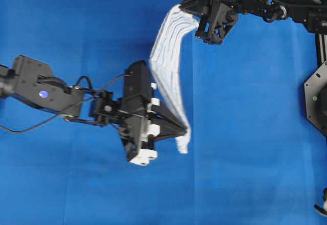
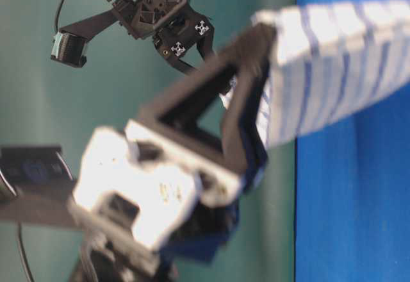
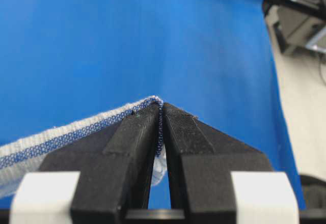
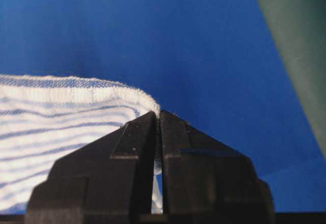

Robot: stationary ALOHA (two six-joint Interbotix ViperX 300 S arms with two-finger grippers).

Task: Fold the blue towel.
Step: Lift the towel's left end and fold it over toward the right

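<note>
The blue towel (image 1: 167, 66), white with thin blue stripes, hangs lifted off the table as a narrow band between my two grippers. My left gripper (image 1: 184, 130) is shut on its near corner; the towel's blue-stitched hem (image 3: 76, 130) runs off to the left of the black fingers (image 3: 132, 137). My right gripper (image 1: 196, 24) is shut on the far corner, with the striped cloth (image 4: 66, 117) spreading left of its fingers (image 4: 137, 142). In the table-level view the towel (image 2: 333, 70) stretches right from the left gripper (image 2: 253, 77).
The plain blue table covering (image 1: 245, 133) lies under both arms. A black mount (image 1: 317, 99) stands at the right edge. A green wall (image 2: 38, 102) shows behind the arms in the table-level view.
</note>
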